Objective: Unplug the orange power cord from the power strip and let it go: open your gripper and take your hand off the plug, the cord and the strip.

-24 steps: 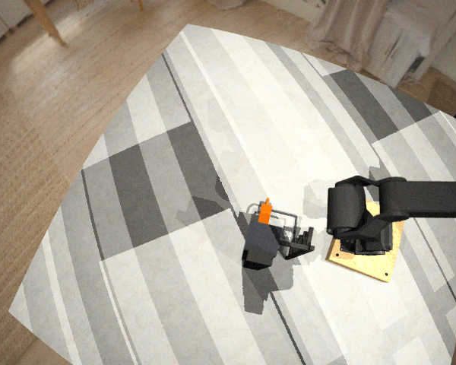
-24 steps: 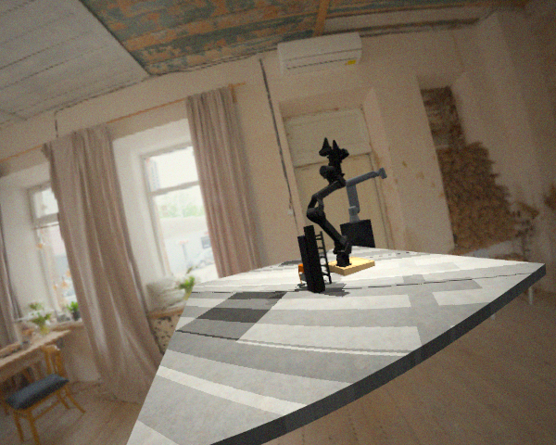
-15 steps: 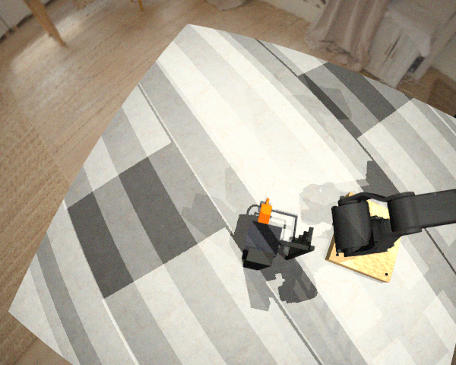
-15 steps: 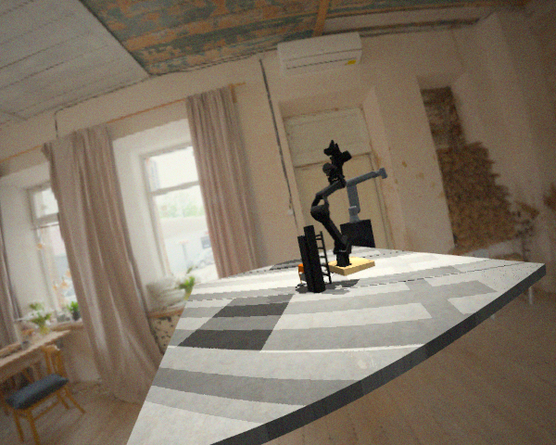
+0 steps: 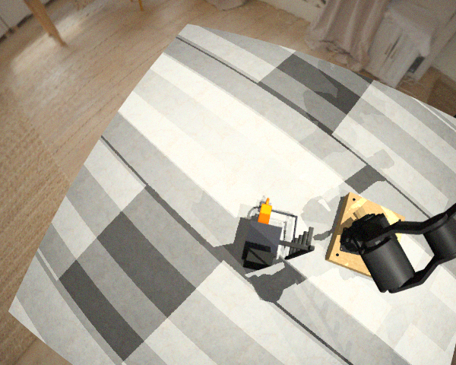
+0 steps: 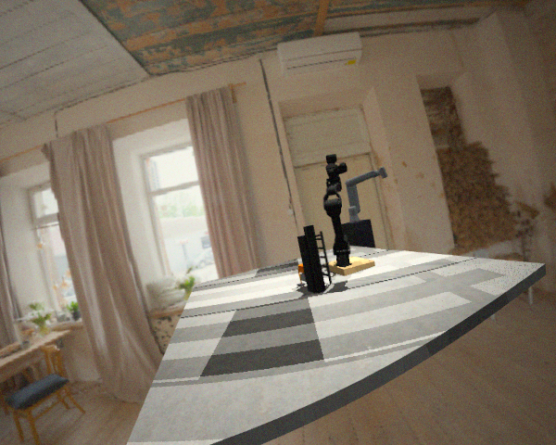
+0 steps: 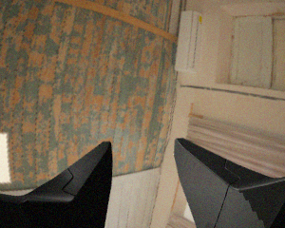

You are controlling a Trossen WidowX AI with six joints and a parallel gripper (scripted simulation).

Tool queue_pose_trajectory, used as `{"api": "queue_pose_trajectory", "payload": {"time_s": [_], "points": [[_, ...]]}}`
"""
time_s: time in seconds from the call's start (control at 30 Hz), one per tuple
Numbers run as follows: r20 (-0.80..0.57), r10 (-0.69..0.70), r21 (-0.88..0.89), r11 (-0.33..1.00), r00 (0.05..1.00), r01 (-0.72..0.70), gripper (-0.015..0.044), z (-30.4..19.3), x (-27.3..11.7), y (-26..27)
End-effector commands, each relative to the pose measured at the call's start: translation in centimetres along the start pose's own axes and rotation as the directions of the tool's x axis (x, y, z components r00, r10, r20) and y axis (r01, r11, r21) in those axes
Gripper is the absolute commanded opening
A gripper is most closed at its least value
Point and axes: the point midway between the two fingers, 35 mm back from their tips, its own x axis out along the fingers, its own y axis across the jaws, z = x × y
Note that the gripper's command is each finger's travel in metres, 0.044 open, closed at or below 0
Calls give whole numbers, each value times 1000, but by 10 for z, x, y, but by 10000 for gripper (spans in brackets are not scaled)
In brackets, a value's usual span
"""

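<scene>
Well apart, end effector (image 6: 331, 158) raised, plug (image 5: 264, 213) seated

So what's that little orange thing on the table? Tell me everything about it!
That's the orange plug, small, blocky and plastic-looking, with a thin stub pointing away at its far end. It sits at the far end of the dark grey box-shaped power strip, apparently in it. No cord is visible. The gripper points up at the ceiling, far from it, holding nothing.
</scene>
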Motion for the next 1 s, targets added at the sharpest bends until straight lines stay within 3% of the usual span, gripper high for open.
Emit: {"api": "queue_pose_trajectory", "payload": {"time_s": [0.0, 0.23, 0.47, 0.73, 0.97], "points": [[-93, -152, 68, 985, 984, 159, 160, -34, 1, -47], [-303, -365, 130, 899, 880, 418, 160, -112, -21, -110], [-529, -494, 128, 758, 690, 640, 160, -199, -69, -144], [-746, -575, -72, 572, 336, 817, 160, -296, -162, -163], [-831, -555, -329, 449, -29, 831, 160, -358, -268, -146]]}}
